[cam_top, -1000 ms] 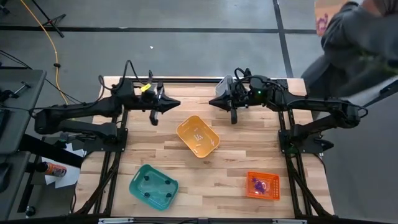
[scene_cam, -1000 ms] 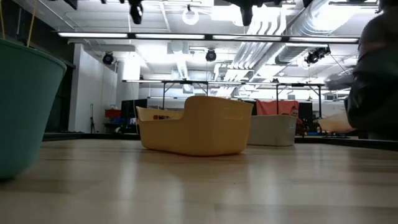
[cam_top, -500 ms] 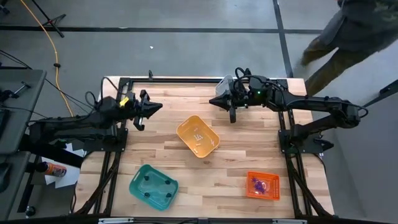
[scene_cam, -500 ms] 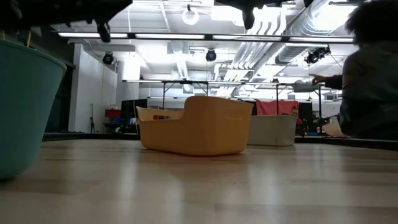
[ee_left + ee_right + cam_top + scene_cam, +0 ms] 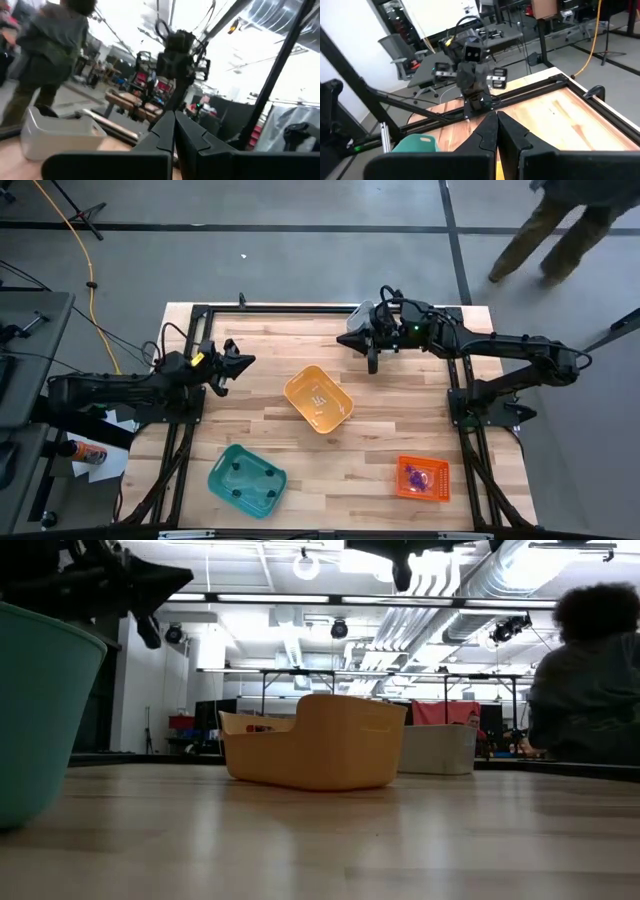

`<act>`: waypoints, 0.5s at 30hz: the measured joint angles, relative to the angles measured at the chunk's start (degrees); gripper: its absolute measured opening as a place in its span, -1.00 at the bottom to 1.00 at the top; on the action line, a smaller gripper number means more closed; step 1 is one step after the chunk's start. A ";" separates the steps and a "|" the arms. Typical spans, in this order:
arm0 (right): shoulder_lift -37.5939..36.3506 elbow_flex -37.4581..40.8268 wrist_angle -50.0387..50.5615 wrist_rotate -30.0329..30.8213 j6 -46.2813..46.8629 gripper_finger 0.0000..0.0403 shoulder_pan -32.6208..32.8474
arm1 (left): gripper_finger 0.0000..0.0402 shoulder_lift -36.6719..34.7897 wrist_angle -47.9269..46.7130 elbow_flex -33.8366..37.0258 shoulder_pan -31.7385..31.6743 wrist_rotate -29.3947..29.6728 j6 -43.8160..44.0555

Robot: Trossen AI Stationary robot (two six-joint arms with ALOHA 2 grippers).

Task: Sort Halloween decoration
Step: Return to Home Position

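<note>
The left hand (image 5: 240,362), pinched shut and empty, hung over the worktop's (image 5: 380,430) left edge. The right hand (image 5: 372,364), likewise closed on nothing, hovered at upper centre, and both seemed parked clear of the bins, as suits a finished sort. Purple trinkets (image 5: 418,477) lay in the orange bin (image 5: 403,494) at lower right, whitish ones (image 5: 318,400) in the yellow bin (image 5: 290,388) at centre and dark ones (image 5: 237,468) in the teal bin (image 5: 215,473) at lower left. Their shapes were too small to make out, and in the low view a white bin (image 5: 437,748) sat partly behind the yellow one and a person (image 5: 585,690) was cut off at the right edge.
</note>
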State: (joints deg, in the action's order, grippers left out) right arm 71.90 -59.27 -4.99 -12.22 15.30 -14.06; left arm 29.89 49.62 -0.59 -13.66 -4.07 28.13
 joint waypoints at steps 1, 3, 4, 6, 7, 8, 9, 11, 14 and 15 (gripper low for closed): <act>0.00 0.00 0.00 0.01 0.57 -1.00 -0.32 | -1.00 -0.04 -0.80 -0.08 0.70 0.27 0.11; 0.00 0.00 0.00 -0.03 1.89 -1.00 -1.03 | -1.00 -0.22 -0.59 -0.16 2.44 0.51 -0.63; 0.00 0.00 0.00 -0.03 2.59 -1.00 -1.41 | -1.00 -0.24 -0.29 -0.18 3.39 0.59 -1.07; 0.00 0.00 0.00 -0.04 2.85 -1.00 -1.95 | -1.00 -0.24 -0.69 -0.18 5.74 1.87 -1.45; 0.00 0.00 0.00 -0.03 2.83 -1.00 -2.13 | -1.00 -0.24 -1.07 -0.16 7.07 2.91 -1.94; 0.00 0.00 -0.02 -0.05 2.81 -1.00 -2.25 | -1.00 -0.24 -1.44 -0.14 8.30 4.00 -2.73; 0.00 0.00 -0.04 -0.10 2.82 -1.00 -2.41 | -1.00 -0.24 -1.79 -0.14 9.48 5.15 -3.54; 0.00 0.00 -0.04 -0.27 2.83 -1.00 -2.45 | -1.00 -0.24 -2.47 -0.12 11.04 6.47 -5.65; 0.00 0.00 -0.07 -1.22 2.74 -1.00 -2.45 | -1.00 -0.46 -3.11 -0.12 11.64 6.02 -6.73; 0.00 0.00 -0.06 -1.52 2.74 -1.00 -2.41 | -1.00 -0.52 -3.47 -0.12 11.64 5.61 -6.74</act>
State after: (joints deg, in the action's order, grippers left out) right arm 71.90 -59.27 -5.05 -13.74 18.04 -16.47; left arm 29.36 46.15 -0.71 -2.02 1.54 21.39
